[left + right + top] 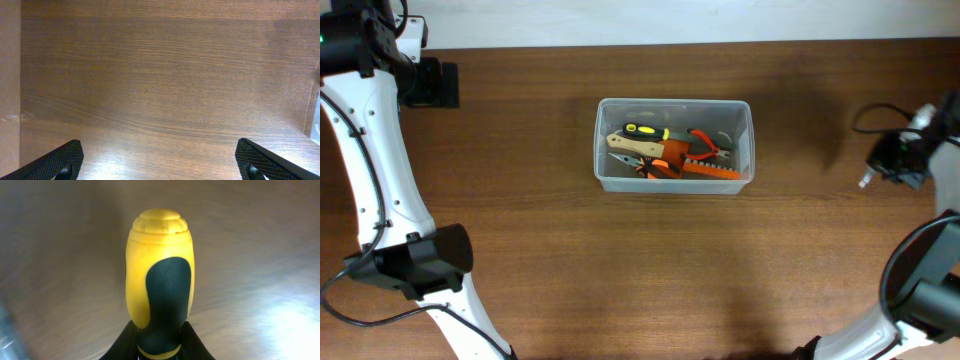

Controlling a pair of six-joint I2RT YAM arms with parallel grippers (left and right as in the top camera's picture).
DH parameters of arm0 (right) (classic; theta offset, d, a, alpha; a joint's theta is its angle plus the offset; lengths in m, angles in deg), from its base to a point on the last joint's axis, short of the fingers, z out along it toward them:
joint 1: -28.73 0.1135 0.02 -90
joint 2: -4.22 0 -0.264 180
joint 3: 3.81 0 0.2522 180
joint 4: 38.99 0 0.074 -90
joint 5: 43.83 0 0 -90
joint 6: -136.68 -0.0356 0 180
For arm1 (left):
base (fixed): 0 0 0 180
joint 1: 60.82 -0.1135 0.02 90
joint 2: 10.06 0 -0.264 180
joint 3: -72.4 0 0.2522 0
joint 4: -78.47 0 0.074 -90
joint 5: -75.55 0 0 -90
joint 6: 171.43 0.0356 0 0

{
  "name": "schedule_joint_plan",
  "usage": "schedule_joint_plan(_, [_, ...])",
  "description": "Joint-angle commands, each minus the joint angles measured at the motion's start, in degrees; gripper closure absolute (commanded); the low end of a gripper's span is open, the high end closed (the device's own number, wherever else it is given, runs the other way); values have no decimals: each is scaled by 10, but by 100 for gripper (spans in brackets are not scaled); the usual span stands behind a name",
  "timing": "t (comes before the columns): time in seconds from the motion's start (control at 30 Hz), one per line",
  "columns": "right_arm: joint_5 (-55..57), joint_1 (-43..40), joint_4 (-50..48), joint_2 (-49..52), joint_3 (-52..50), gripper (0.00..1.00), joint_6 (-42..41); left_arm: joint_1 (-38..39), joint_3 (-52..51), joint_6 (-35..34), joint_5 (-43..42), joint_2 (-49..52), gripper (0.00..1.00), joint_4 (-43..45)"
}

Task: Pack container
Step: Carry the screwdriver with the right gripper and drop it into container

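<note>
Screwdriver handle (160, 280), yellow and black, is sitting pinched between the right gripper (160, 347) jaws, butt end facing away from the wrist camera. Shaft isn't showing there, so I can't tell its length.

Container (675, 145) is sitting mid-table, with the right gripper hanging well apart at its 3 o'clock. It's already holding a yellow-black handled tool (645, 131), red-handled pliers (710, 146) and an orange tool (705, 171), all spread across the bin floor.

Left gripper (160, 157) is parking at the bin's 10 o'clock, jaws spread wide over bare table (150, 75), bracing nothing.

Risks I'm seeing:
- grip looks low on a rounded, slick handle, so it could be pivoting or slipping in transit
- clear wall is hard to judge; clipping the 3 o'clock rim would be shoving the light, unheld bin
- crowded floor, so a release onto the pile could be leaving the screwdriver propped over the rim
</note>
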Motion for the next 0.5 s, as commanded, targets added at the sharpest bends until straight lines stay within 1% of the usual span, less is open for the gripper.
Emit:
schedule_joint_plan(0.0, [6, 85, 0, -68, 10, 95, 50, -3, 1, -5, -6, -3, 1, 1])
schedule_joint_plan(0.13, [9, 200, 0, -110, 10, 96, 135, -3, 1, -5, -6, -3, 1, 1])
schedule_joint_plan(0.23, [50, 299, -3, -127, 10, 96, 191, -3, 1, -5, -6, -3, 1, 1])
schedule_joint_plan(0.3, [68, 349, -7, -128, 10, 96, 224, -3, 1, -5, -6, -3, 1, 1])
schedule_joint_plan(0.4, [71, 419, -16, -119, 10, 96, 302, -3, 1, -5, -6, -3, 1, 1])
schedule_joint_plan(0.47, [70, 458, -24, -108, 10, 96, 379, -3, 1, -5, -6, -3, 1, 1])
